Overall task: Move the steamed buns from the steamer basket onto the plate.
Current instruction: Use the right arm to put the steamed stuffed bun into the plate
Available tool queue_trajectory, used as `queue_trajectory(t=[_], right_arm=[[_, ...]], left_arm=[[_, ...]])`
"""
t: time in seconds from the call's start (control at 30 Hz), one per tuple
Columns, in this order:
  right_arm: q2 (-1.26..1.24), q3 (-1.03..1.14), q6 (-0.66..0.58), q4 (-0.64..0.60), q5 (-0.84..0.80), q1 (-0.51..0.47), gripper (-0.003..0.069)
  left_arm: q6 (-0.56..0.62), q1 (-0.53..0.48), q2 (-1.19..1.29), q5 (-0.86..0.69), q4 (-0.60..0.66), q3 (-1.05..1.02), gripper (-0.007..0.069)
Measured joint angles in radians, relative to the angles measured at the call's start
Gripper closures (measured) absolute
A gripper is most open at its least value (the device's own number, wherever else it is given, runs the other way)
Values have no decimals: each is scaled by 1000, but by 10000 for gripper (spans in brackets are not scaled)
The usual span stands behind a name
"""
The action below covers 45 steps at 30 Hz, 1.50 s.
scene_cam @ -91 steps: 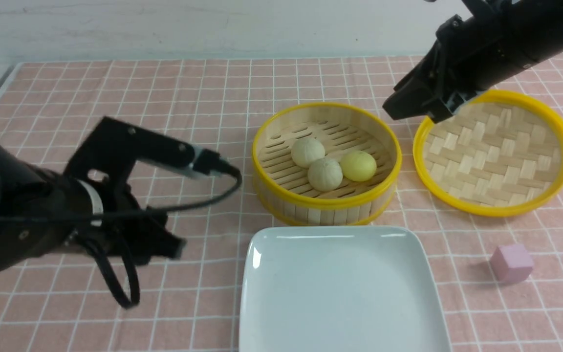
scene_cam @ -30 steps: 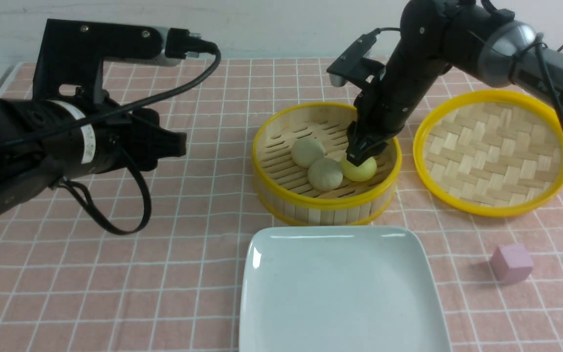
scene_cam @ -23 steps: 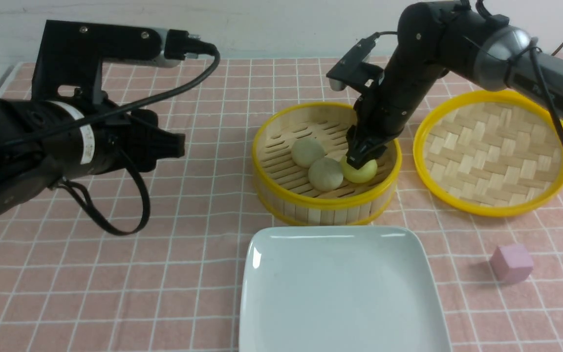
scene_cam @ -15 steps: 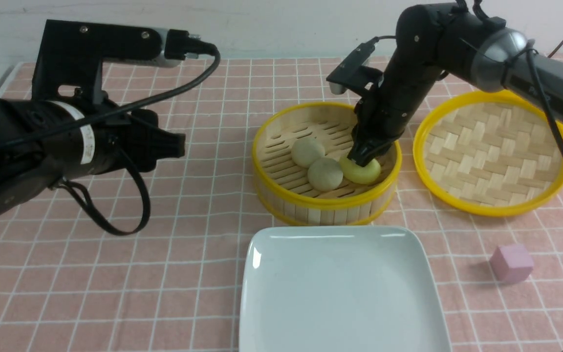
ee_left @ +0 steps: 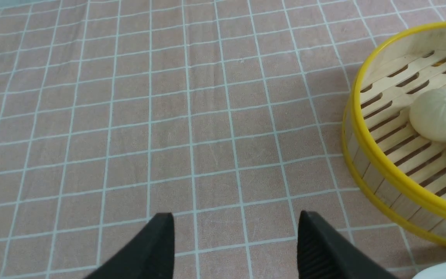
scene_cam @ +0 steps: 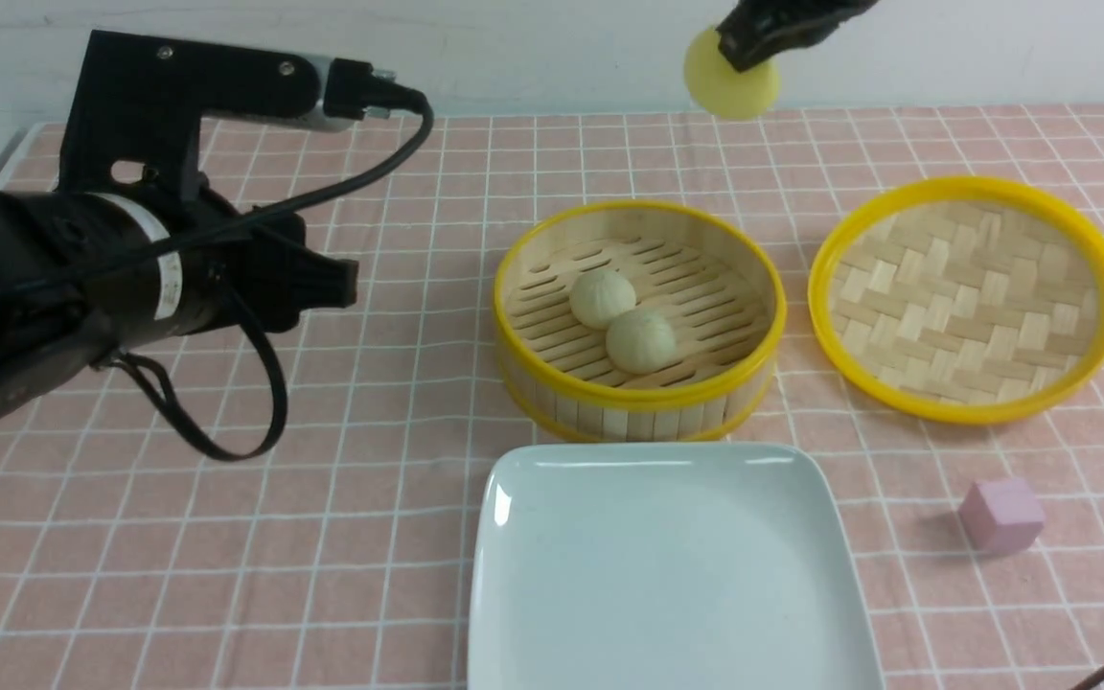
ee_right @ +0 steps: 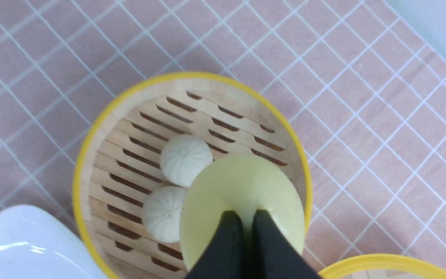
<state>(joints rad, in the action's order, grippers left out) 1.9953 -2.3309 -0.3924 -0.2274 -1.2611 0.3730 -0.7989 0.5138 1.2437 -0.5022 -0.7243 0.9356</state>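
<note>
My right gripper (scene_cam: 748, 43) is shut on the yellow bun (scene_cam: 732, 84) and holds it high above the steamer basket (scene_cam: 641, 393); the right wrist view shows the gripper (ee_right: 248, 217) pinching the squashed yellow bun (ee_right: 242, 186). Two pale buns (scene_cam: 602, 297) (scene_cam: 640, 342) lie touching in the basket, also in the right wrist view (ee_right: 186, 159) (ee_right: 163, 213). The white plate (scene_cam: 667, 575) sits just in front of the basket. My left gripper (ee_left: 235, 223) is open and empty over the cloth, left of the basket (ee_left: 366, 128).
The shallow woven bamboo lid (scene_cam: 969, 297) lies right of the basket. A small pink cube (scene_cam: 1002, 516) sits right of the plate. A pink checked cloth (scene_cam: 399, 498) covers the table. The left arm's body (scene_cam: 121, 278) hangs over the left side.
My right gripper closed on the yellow bun in the basket and has lifted it high, to the top of the front view. The left arm has risen since one second ago.
</note>
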Motion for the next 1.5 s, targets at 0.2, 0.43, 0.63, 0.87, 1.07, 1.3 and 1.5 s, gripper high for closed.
queue_trajectory(t=[0.2,0.43,0.63,0.87,1.07,1.3,1.5], right_arm=[[-139,90,109,-6,-4,8,647],[-393,505,128,-15,-5,95,647],[-406,827,43,-13,88,139,647],[-276,1014,-55,1,355,139,647],[-175,1025,-77,4,430,139,647],[-148,1025,-86,37,450,140,645],[-148,1025,-86,38,430,140,549]], left_arm=[[0,0,0,0,-9,0,186],[0,0,0,5,-13,0,186],[0,0,0,16,-15,0,186],[0,0,0,20,-19,0,186],[0,0,0,24,-30,0,186],[0,0,0,24,-42,0,186],[0,0,0,24,-44,0,186]])
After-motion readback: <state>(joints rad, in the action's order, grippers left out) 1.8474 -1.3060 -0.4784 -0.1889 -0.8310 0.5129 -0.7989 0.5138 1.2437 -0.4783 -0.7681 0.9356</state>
